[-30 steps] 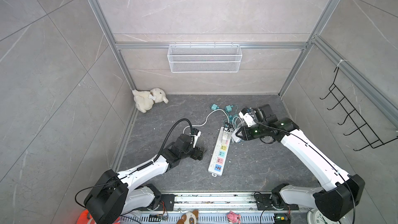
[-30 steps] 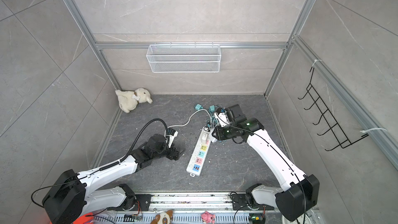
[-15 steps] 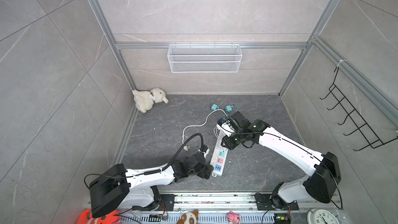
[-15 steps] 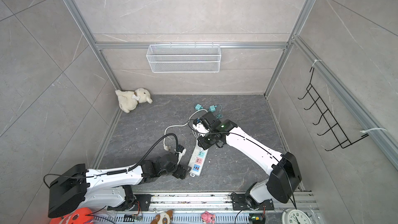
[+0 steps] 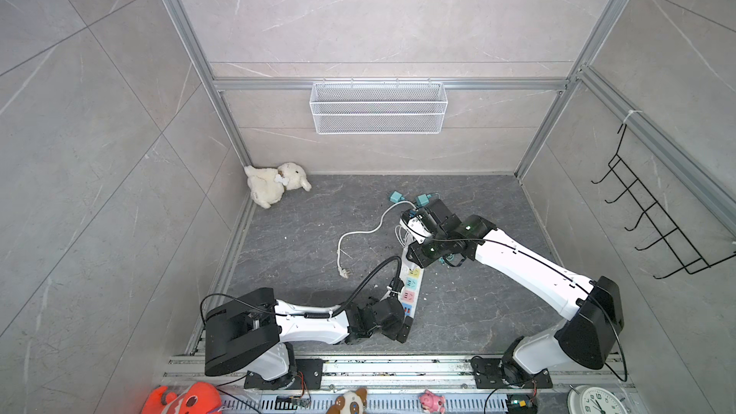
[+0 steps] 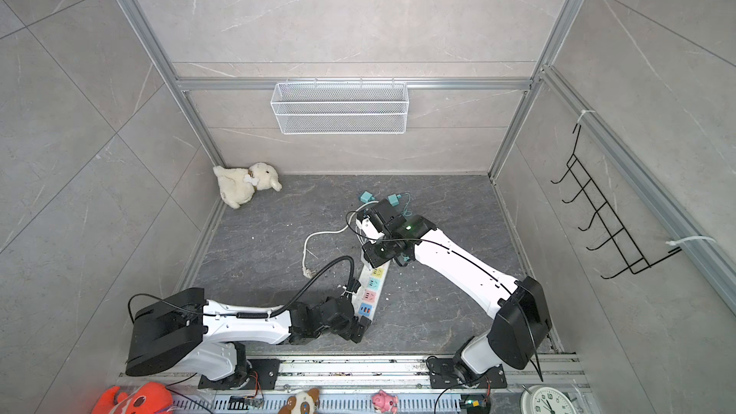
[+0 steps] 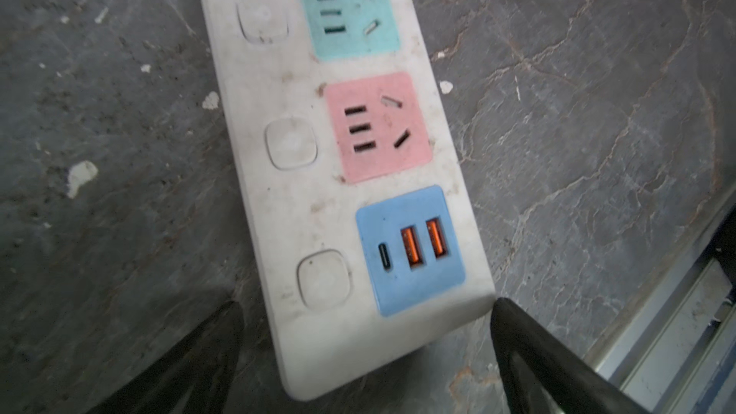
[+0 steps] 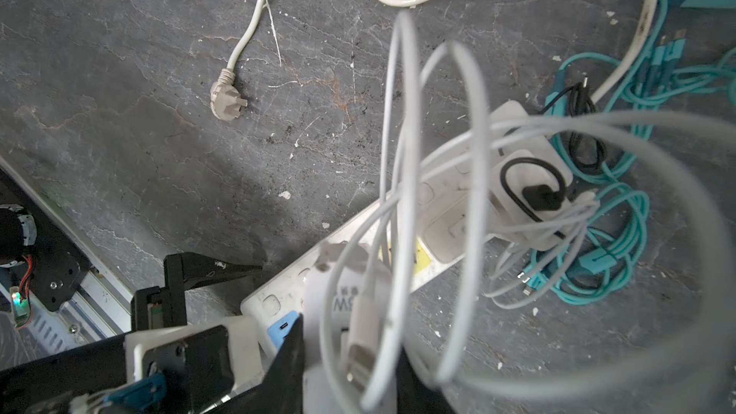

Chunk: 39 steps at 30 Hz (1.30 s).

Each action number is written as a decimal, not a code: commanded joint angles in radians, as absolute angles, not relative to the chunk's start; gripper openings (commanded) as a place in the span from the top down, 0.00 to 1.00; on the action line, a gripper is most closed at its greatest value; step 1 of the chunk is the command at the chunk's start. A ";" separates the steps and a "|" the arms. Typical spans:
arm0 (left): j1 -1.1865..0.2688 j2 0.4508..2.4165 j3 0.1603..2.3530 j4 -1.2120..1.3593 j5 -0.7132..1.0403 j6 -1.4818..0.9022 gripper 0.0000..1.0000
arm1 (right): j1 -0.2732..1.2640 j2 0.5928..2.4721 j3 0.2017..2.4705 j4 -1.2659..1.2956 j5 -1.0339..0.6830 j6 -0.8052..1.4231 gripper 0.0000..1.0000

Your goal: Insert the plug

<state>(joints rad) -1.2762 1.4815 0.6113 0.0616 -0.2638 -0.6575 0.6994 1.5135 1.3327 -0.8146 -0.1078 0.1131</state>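
Note:
A white power strip (image 5: 410,286) (image 6: 369,289) with coloured sockets lies on the dark floor. My left gripper (image 5: 401,332) (image 6: 359,330) is at its near end. In the left wrist view the gripper (image 7: 364,304) is open, its black fingers either side of the strip's (image 7: 358,348) end by the blue USB panel, apart from it. My right gripper (image 5: 414,228) (image 6: 368,225) hovers over the strip's far end. In the right wrist view it (image 8: 350,360) is shut on a white charger plug (image 8: 342,304) with a looped white cable (image 8: 402,113).
The strip's own three-pin plug (image 5: 344,272) (image 8: 225,101) lies loose on the floor to the left. Another white charger (image 8: 529,189) sits in the far end beside tangled teal cables (image 8: 609,252). A plush dog (image 5: 275,185) is in the back corner, with a wire basket (image 5: 378,107) on the wall.
My left arm swung from beside the strip's middle down to its near end, and its jaws widened. My right arm carried the charger plug left, over the strip's far end.

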 commanded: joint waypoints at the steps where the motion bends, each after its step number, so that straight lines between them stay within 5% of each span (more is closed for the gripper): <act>1: -1.289 1.516 0.652 0.102 -0.343 -0.705 0.01 | 0.683 1.505 1.346 -0.804 -0.097 0.140 0.87; 10: -1.304 1.622 0.721 0.025 -0.422 -0.759 0.00 | 0.648 1.497 1.326 -0.783 -0.142 0.137 0.87; 24: -1.248 1.432 0.532 -0.063 -0.609 -0.899 0.01 | 0.677 1.518 1.357 -0.759 -0.198 0.072 0.87; 39: -1.184 1.278 0.478 -0.051 -0.582 -0.780 0.00 | 0.773 1.681 1.394 -0.743 0.032 0.201 0.88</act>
<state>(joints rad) -1.1889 1.3056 0.4610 -0.0399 -0.5655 -0.8242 0.7589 1.6657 1.3861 -0.7635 -0.0456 0.1471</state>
